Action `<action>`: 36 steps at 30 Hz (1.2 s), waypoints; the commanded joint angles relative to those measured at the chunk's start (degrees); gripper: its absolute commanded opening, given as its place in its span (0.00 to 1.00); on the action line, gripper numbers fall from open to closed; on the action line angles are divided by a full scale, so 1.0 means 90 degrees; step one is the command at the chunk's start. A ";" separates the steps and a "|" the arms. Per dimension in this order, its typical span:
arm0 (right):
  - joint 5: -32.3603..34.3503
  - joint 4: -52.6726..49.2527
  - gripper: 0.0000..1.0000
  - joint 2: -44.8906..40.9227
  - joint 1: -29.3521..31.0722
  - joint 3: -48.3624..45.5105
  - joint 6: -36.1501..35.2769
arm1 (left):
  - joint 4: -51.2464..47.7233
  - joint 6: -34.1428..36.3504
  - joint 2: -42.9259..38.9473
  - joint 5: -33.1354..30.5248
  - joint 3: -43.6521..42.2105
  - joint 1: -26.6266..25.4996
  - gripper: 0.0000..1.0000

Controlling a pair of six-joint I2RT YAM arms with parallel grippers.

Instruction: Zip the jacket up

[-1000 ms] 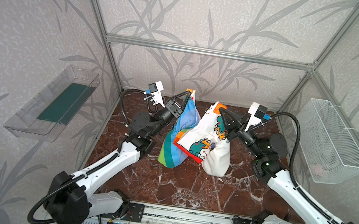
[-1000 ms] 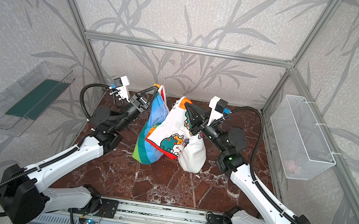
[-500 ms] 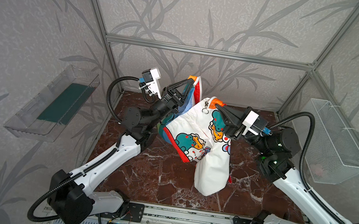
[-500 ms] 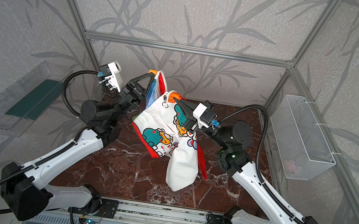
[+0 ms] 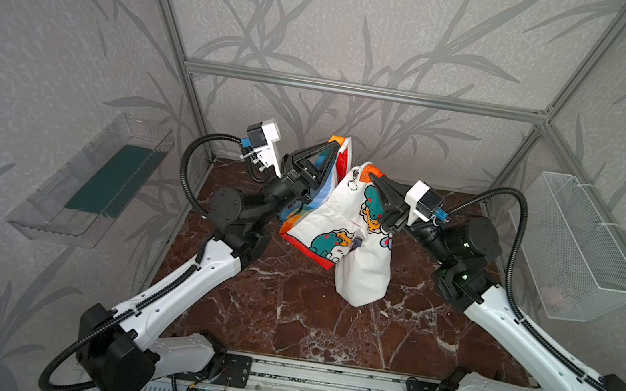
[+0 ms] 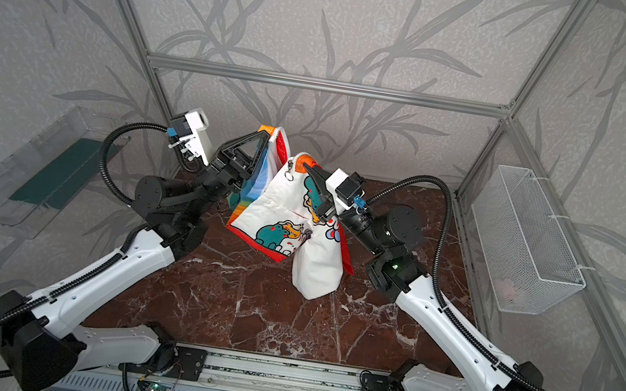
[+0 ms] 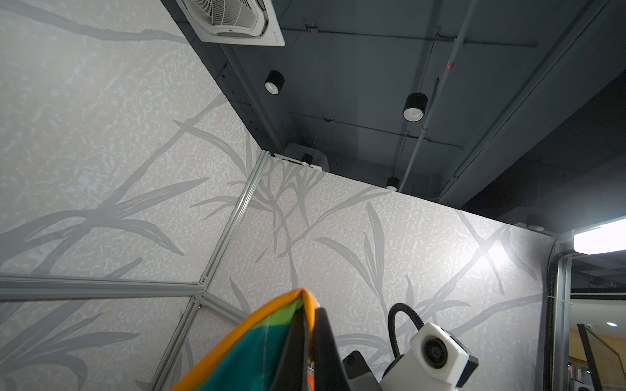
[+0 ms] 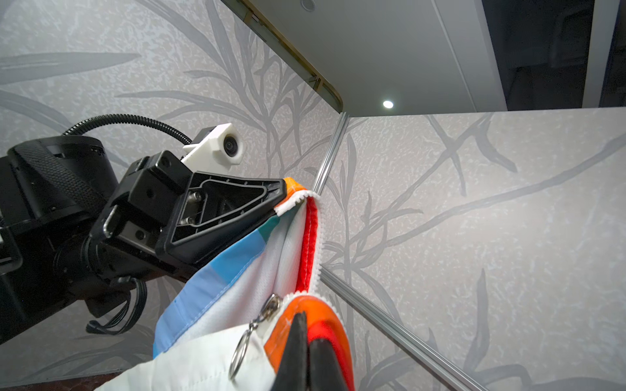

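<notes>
Centre frame: left gripper (image 5: 336, 147) and right gripper (image 5: 372, 177) each pinched tight on a jacket (image 5: 344, 226) corner, hanging it up, likely to straighten zipper (image 8: 317, 250) and free ring pull (image 8: 267, 309).

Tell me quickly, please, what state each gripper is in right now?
Left gripper: shut on the jacket, at one top corner of the open front.
Right gripper: shut on the jacket, at the other top corner.

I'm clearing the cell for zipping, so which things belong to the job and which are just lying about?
Job: child's padded jacket, zipper ring pull, left gripper and right gripper, both shut on the jacket.
Lying about: white wire basket, clear plastic tray.
</notes>
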 commanded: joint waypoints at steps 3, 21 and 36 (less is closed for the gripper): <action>0.0042 0.1562 0.00 0.0066 0.0009 -0.0101 0.1015 | 0.0323 0.0163 -0.0130 -0.0065 -0.0018 -0.0239 0.00; 0.0035 0.1908 0.00 0.0100 0.0082 0.0015 0.1505 | 0.0462 0.0440 -0.0113 -0.0450 -0.0145 -0.0649 0.00; 0.0043 0.2158 0.00 0.0263 0.0145 0.0043 0.1681 | 0.0597 0.0518 0.0008 -0.0499 -0.0124 -0.0796 0.00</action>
